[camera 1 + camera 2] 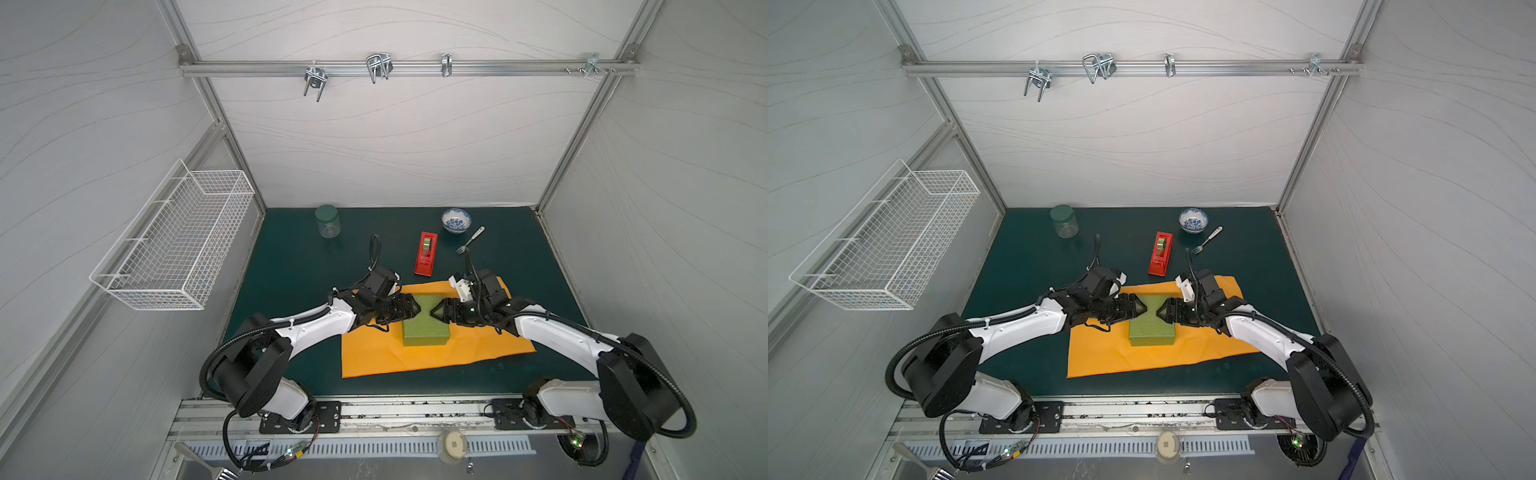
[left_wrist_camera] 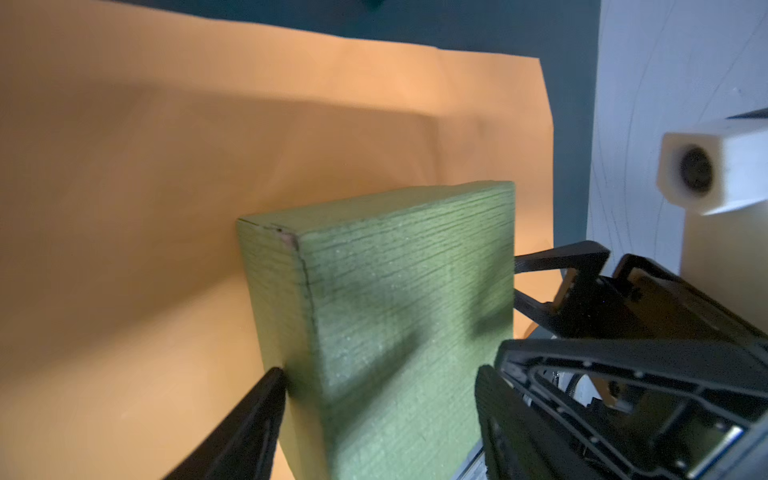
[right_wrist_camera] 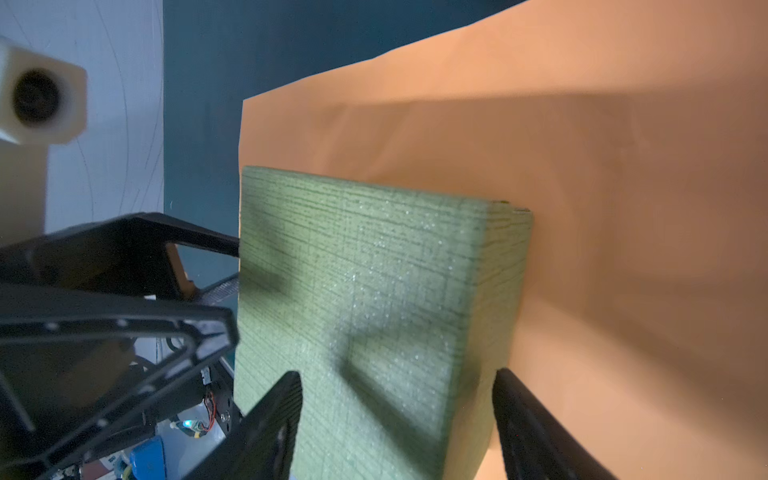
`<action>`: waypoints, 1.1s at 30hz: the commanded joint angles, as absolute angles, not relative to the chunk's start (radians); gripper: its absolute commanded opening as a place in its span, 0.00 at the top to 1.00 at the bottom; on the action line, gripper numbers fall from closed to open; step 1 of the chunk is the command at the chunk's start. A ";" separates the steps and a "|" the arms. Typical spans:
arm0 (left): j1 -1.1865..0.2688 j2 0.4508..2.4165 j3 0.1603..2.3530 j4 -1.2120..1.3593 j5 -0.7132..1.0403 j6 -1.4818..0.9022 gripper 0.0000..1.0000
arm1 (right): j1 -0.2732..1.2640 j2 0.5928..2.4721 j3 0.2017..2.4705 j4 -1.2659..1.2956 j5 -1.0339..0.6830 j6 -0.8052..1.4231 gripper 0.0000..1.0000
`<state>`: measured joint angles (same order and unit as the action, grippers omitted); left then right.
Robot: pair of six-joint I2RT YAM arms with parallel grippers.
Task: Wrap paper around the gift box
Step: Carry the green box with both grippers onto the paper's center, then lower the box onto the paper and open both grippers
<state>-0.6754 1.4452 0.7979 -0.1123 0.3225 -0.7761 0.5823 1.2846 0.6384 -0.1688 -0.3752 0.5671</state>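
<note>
Resting on the paper [image 1: 386, 357] atop the bench [image 1: 291, 257], the gift box [image 1: 426, 332] has the left claw [image 1: 417, 309] and right claw [image 1: 434, 311] spread wide at its opposite sides.

the gift box [image 1: 1151, 326] rests on the paper [image 1: 1100, 357]. left gripper [image 1: 1142, 308] and right gripper [image 1: 1160, 311] face each other, tips over the box's far half. tape dispenser [image 1: 1160, 254] lies just beyond the paper.

Both arms reach inward; left pincer [image 1: 417, 309], right pincer [image 1: 434, 311] facing (jaws spread).
</note>
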 commanded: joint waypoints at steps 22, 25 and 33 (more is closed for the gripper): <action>-0.685 1.560 0.810 0.068 0.418 -0.836 0.36 | 0.532 1.396 0.699 -0.118 -0.455 0.537 0.28; -0.685 1.585 0.818 0.078 0.427 -0.841 0.36 | 0.522 1.406 0.705 -0.120 -0.461 0.532 0.29; -0.685 1.618 0.851 0.069 0.428 -0.824 0.36 | 0.512 1.394 0.695 -0.121 -0.456 0.531 0.30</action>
<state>-0.6750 1.5917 0.8028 0.0147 0.4015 -0.8326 0.5102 1.3941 0.6800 -0.1471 -0.4183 0.5480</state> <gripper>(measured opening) 0.637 0.706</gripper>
